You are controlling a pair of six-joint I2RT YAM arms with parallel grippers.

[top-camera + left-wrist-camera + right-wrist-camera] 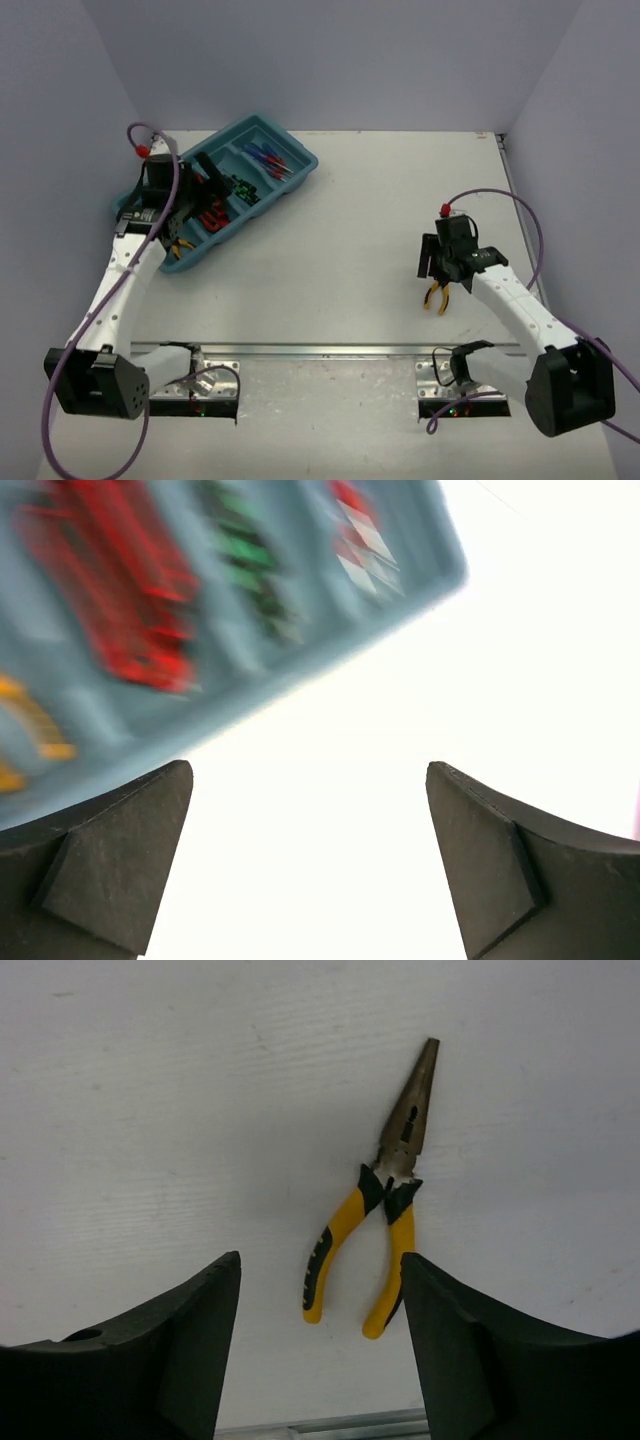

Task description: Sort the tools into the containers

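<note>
Left gripper (308, 820): spread wide, empty, hanging over the teal tray (252, 132) in the upper left of the top view. Right gripper (320, 1295): fingers apart, pinching nothing, just above yellow-handled pliers (388, 1192) flat on the white table (340, 230), lower right of that view, well apart from the tray.
</note>
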